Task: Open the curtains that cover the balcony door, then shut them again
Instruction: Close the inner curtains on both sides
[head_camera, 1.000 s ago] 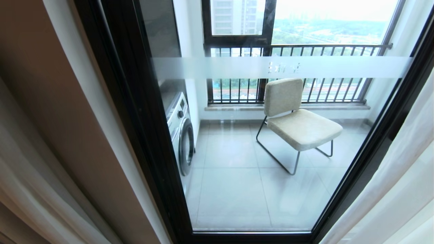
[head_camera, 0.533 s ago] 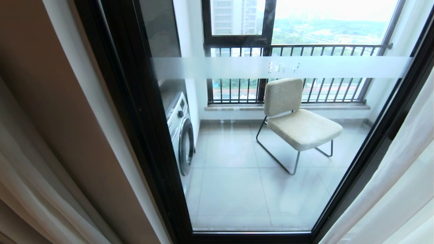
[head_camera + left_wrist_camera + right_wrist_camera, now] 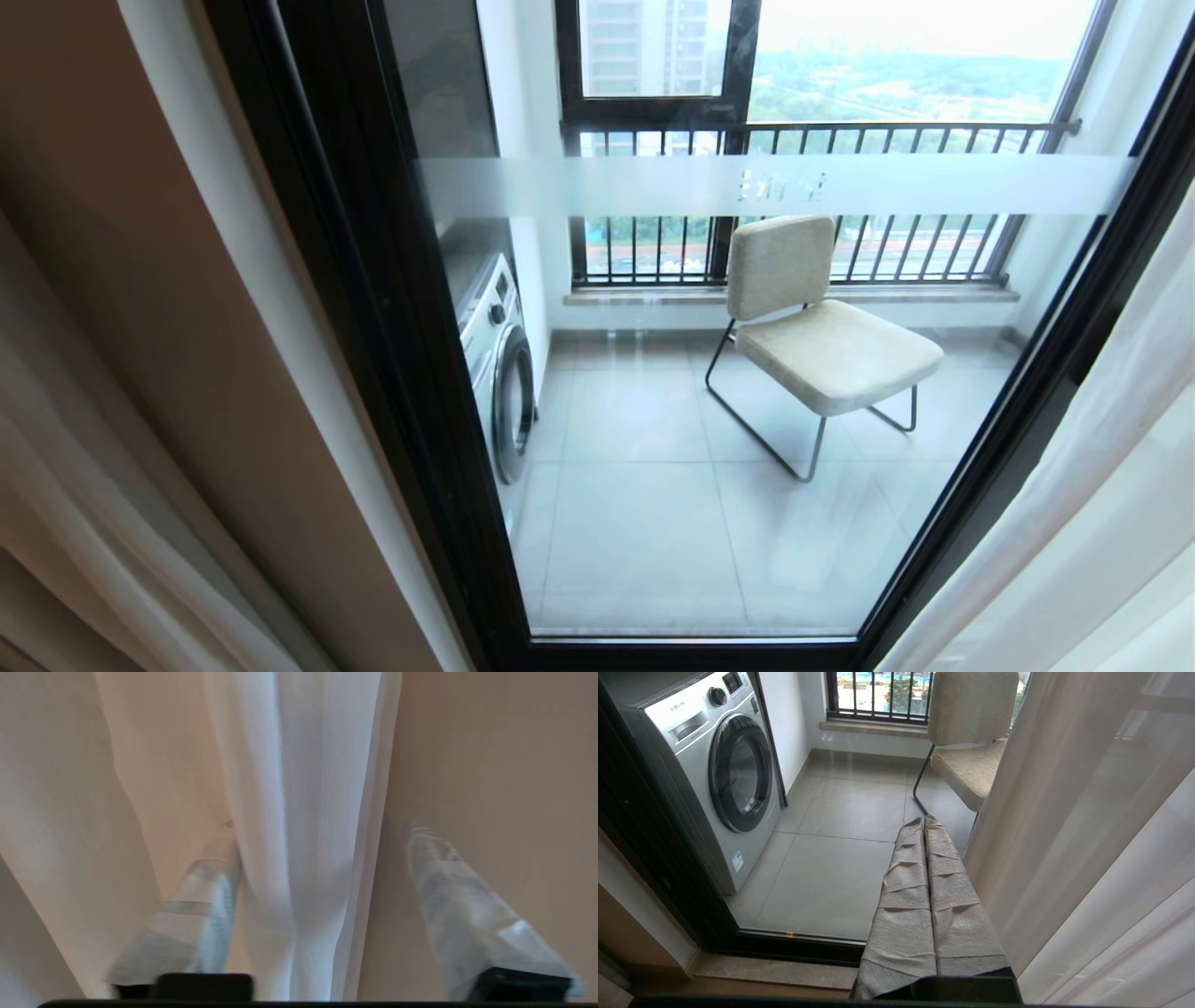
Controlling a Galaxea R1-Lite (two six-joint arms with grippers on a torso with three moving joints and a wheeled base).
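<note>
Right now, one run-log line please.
curtains: drawn aside | balcony door: uncovered | left gripper: jaws straddling sheer fold | right gripper: shut, idle

Daylit tiled balcony floor (image 3: 653,523), beige chair (image 3: 822,317), washing machine (image 3: 499,373), railing (image 3: 840,131).

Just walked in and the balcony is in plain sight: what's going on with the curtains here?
The curtains are drawn aside, leaving the balcony door uncovered. The left end effector has its fingers apart around a fold of white sheer, not yet clamped on it. The right end effector is shut and holds nothing, near the door's bottom frame.
</note>
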